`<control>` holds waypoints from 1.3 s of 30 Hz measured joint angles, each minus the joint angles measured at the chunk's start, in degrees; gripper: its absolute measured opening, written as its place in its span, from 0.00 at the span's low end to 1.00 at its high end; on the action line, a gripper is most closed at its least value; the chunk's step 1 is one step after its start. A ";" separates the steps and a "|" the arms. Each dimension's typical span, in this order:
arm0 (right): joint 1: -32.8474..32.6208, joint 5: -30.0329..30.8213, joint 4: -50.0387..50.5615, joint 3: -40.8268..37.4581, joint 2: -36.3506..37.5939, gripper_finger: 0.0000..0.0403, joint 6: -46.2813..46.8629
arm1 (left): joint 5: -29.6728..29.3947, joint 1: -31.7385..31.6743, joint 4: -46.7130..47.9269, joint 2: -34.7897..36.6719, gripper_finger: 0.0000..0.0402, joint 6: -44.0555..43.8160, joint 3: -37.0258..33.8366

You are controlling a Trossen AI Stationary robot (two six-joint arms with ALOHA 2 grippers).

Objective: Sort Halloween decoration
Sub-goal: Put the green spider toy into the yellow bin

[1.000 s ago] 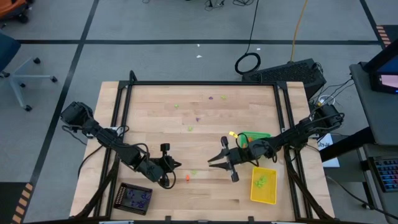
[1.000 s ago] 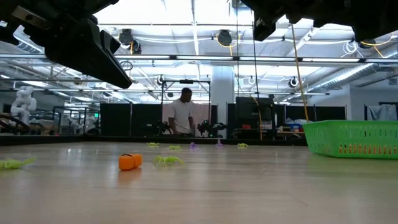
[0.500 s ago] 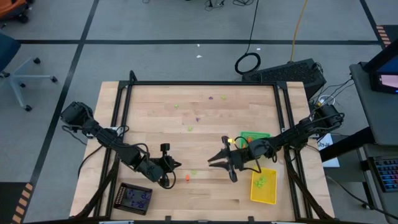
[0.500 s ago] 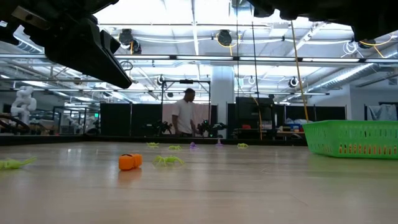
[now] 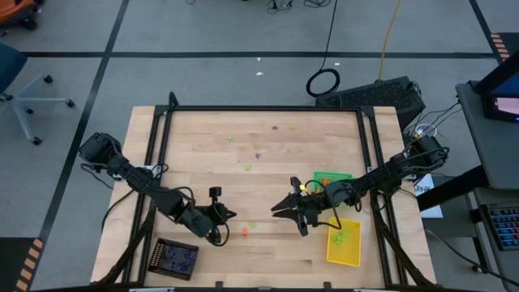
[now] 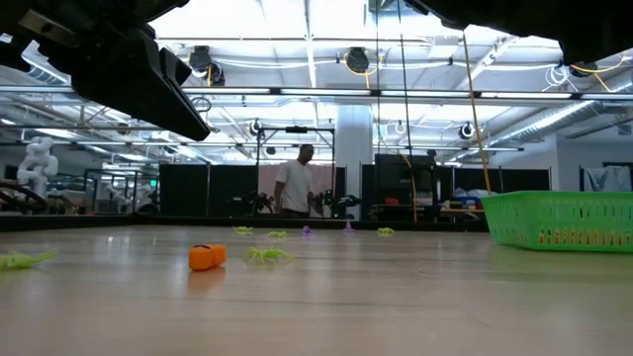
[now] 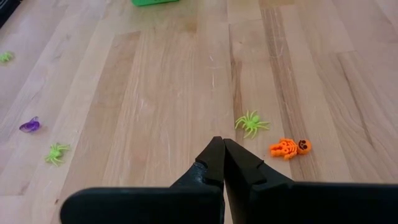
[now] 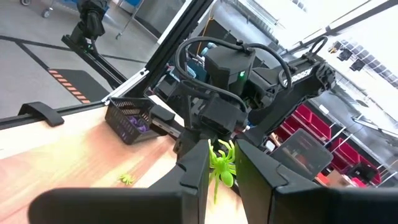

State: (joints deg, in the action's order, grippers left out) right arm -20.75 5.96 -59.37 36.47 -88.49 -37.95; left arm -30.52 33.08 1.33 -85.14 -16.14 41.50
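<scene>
**Lighting and picture quality**

Bright, even overhead light. Ceiling fixtures (image 6: pixel 356 61) glare white in the low view. Counter (image 5: pixel 268 166) evenly lit from above, shadows soft and short. Low view: arm (image 6: pixel 129 69) near-black against the lights, foreground counter soft. Right wrist view: background washed out towards one corner.

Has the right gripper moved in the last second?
Yes. In the high view the right gripper, shut on a green spider, has turned in place.
</scene>
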 joint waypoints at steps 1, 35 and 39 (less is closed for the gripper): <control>0.00 0.00 0.00 0.00 0.00 0.15 0.10 | 0.00 0.00 -0.01 0.00 0.02 0.00 0.00; -0.25 -0.17 0.16 0.02 0.00 0.15 31.64 | -0.22 0.00 -1.19 0.00 0.02 -0.08 0.00; -2.16 -0.20 2.07 0.02 0.00 0.15 33.24 | -0.05 0.03 -2.23 0.00 0.02 -1.62 0.00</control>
State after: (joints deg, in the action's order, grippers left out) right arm -22.91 5.76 -57.30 36.49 -88.49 -4.71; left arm -30.58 33.11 -0.90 -85.14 -17.76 41.50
